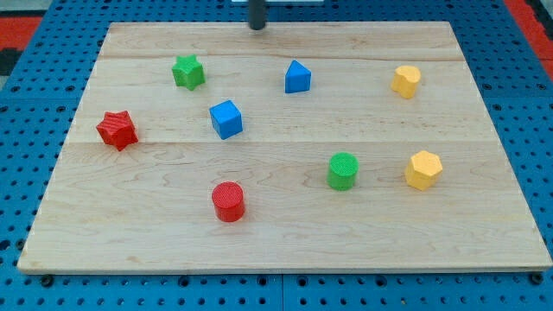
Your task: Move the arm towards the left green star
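The green star (187, 72) lies on the wooden board (285, 233) at the view's upper left. My tip (257, 27) is at the view's top edge of the board, to the right of the green star and above it in the view, well apart from it. The rod comes down from the view's top edge. No block touches the tip.
Other blocks lie on the board: a red star (117, 130) at the left, a blue cube (225, 119), a blue triangular block (297, 77), a red cylinder (229, 201), a green cylinder (343, 170), two yellow blocks (406, 81) (423, 169) at the right.
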Motion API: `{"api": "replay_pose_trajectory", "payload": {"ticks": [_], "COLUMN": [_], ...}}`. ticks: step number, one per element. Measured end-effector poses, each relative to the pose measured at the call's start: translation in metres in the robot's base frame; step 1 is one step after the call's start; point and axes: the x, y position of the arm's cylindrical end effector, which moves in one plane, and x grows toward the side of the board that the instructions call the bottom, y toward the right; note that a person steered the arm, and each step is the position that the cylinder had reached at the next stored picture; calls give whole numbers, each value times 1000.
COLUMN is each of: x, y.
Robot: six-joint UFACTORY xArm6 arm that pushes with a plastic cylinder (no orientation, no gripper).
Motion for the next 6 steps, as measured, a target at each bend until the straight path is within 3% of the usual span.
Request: {"api": "replay_pose_trajectory", "payload": {"ticks": [2,3,5,6], "x": [-1,-1,55,57], "y": [-111,-113,-160,-161]}}
